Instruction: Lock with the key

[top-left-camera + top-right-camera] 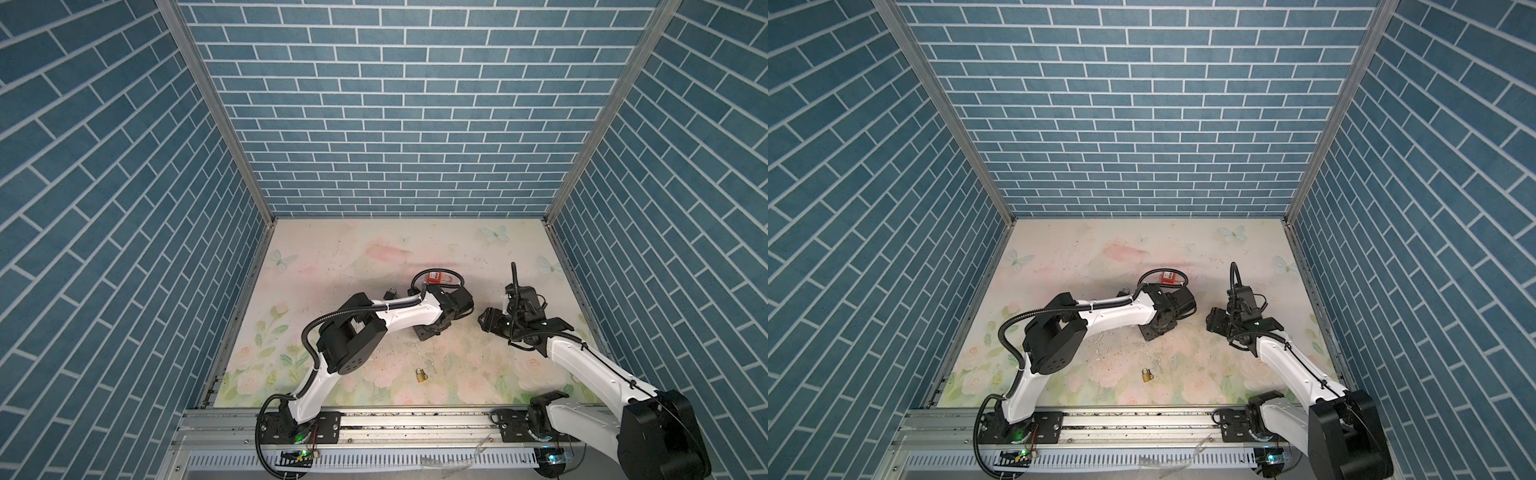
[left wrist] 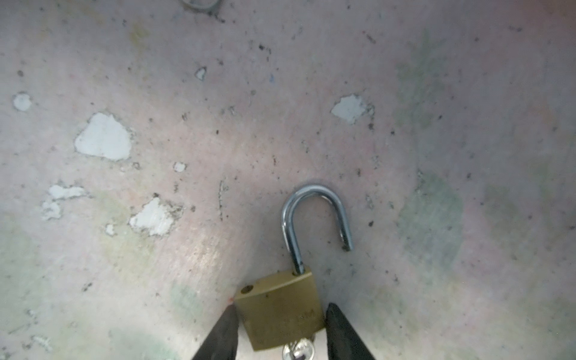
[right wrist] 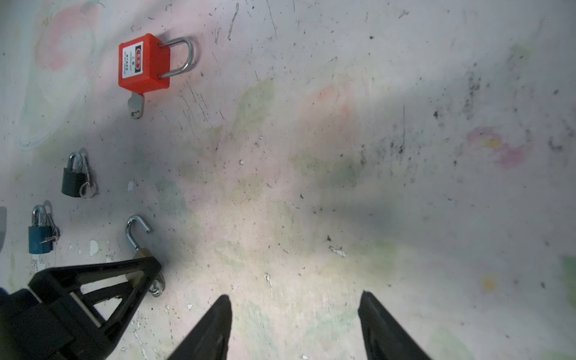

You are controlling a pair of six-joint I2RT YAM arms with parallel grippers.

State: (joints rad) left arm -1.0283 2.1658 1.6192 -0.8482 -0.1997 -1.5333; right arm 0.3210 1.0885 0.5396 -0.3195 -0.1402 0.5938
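Left claw (image 2: 282, 307) astride padlock (image 2: 277, 314) (grip unclear)

No readable text anywhere: the red padlock (image 3: 149, 67) wears a white label (image 3: 133, 60), print too small to read. The stamp on the brass padlock (image 2: 280, 311) is blurred.

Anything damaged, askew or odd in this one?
The table mat is chipped: white patches show through its print. The brass padlock between the left pincer's jaws has its shackle open, key inserted, which fits an unfinished locking task.
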